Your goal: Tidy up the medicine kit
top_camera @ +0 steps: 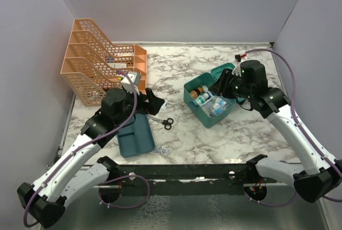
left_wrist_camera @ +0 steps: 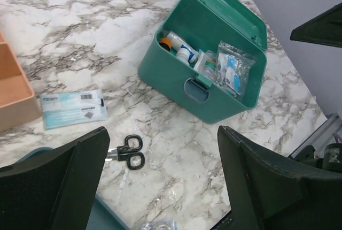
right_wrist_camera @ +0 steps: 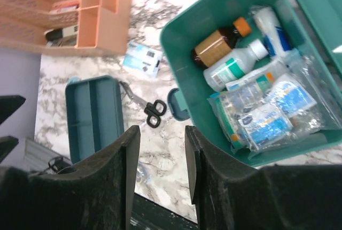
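Observation:
The medicine kit [top_camera: 212, 120], a teal box with its hinged lid thrown back, stands open right of centre. It holds a brown bottle [right_wrist_camera: 216, 43], a white bottle [right_wrist_camera: 235, 67], a tube [right_wrist_camera: 270, 24] and clear packets [right_wrist_camera: 267, 112]. It also shows in the left wrist view [left_wrist_camera: 176, 75]. My right gripper [top_camera: 220, 86] hovers over the kit, open and empty [right_wrist_camera: 163, 155]. My left gripper [top_camera: 155, 101] is open and empty [left_wrist_camera: 163, 182] above the table, left of the kit. Black-handled scissors [top_camera: 164, 122] lie below and between its fingers [left_wrist_camera: 127, 152].
A flat teal divided tray [top_camera: 136, 135] lies near the front left. An orange mesh file rack [top_camera: 99, 61] stands at the back left. A blue-and-white packet [left_wrist_camera: 72, 108] lies by the rack's base. A small clear bag [top_camera: 163, 150] lies by the tray's right side.

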Robot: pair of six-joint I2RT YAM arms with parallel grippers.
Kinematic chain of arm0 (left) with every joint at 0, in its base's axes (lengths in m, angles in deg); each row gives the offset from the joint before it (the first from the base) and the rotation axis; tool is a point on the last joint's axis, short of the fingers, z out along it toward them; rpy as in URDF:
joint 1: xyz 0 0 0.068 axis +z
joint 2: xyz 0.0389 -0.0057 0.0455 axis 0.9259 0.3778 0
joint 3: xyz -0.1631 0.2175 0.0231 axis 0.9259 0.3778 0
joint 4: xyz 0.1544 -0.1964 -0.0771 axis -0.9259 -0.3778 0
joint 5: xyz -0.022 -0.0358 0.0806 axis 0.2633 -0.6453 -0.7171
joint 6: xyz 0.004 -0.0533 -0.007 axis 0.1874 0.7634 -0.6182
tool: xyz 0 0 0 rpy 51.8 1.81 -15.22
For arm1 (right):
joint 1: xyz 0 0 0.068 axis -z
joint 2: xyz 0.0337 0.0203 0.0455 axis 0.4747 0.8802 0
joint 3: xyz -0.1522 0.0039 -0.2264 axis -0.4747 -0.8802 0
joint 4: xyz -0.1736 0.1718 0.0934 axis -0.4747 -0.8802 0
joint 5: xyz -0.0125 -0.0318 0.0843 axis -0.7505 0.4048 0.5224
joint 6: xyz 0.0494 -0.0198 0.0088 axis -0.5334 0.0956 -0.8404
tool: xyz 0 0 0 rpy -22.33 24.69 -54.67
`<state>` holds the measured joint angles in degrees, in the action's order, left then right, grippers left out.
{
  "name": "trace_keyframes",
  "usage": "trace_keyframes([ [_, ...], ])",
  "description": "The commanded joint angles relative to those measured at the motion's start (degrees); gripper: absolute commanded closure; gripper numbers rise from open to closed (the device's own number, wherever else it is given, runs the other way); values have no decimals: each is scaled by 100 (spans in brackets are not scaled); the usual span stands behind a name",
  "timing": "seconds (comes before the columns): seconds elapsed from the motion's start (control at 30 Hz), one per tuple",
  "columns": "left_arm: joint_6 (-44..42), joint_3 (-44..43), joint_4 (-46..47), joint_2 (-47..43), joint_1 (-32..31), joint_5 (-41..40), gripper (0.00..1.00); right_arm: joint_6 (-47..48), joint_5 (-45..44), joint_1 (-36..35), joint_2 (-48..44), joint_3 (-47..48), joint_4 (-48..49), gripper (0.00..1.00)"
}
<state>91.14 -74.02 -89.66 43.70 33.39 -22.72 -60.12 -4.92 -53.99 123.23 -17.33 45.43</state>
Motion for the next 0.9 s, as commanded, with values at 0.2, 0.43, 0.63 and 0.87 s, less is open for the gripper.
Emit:
trace_keyframes([
  [0.2,-376,684,104,-1612,5,-36,13,436,1119,-760,-324,-489,869,58],
  [0.43,-125,966,-176,-1875,6,-568,13,28,1070,-1945,54,-798,1747,58],
  [0.63,347,1140,-219,-1892,5,-1021,14,-379,138,-2907,628,-825,2083,58],
  [0.87,519,1028,-401,-1439,5,-1063,16,-781,-649,-3404,1207,-928,2079,58],
])
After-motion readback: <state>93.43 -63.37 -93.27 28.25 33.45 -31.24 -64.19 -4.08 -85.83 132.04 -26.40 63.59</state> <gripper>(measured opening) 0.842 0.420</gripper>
